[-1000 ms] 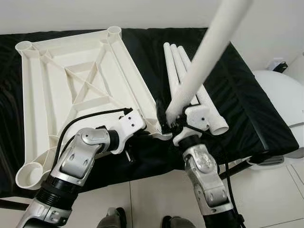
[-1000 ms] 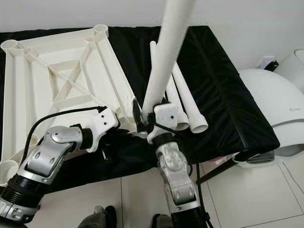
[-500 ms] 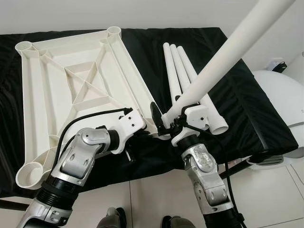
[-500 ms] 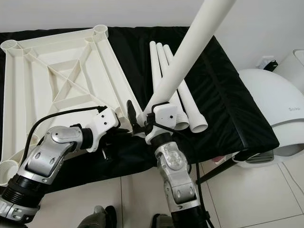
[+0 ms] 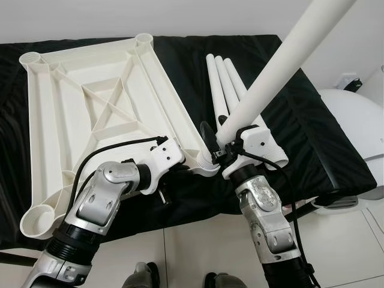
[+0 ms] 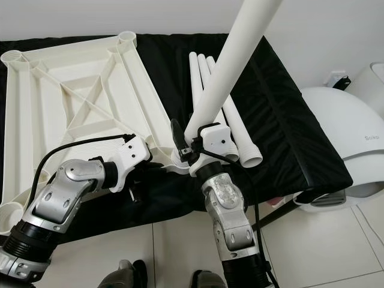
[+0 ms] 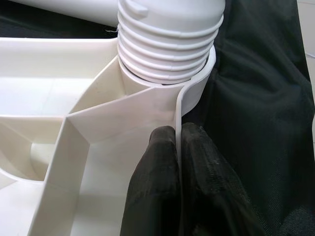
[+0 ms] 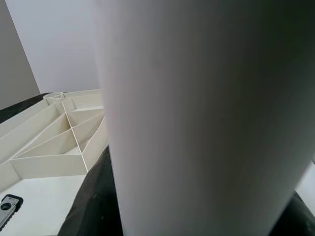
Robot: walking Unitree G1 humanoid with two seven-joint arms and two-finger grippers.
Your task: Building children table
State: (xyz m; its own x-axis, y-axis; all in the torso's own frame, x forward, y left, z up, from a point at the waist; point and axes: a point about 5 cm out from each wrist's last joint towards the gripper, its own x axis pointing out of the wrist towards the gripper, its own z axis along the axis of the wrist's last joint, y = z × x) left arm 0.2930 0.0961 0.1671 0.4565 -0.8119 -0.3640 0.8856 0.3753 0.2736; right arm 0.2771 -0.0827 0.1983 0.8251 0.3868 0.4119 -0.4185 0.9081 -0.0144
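The white tabletop (image 5: 102, 114) lay underside-up on a black-covered surface (image 5: 312, 126) above a tiled floor (image 5: 198, 246). The left gripper (image 7: 179, 162) pinched its corner rib. The right gripper (image 5: 217, 144) clasped a leg (image 5: 270, 78) standing in the corner socket (image 7: 197, 93). Three spare legs (image 5: 225, 84) lay alongside.

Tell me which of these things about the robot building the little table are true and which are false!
1. The right claw holds a white leg. True.
2. The leg's threaded end sits at a corner socket of the tabletop. True.
3. The left claw is empty and open. False: it pinches the tabletop's rim beside the socket.
4. Three spare legs lie on the black cloth. True.
5. The tabletop is red. False: it is white.
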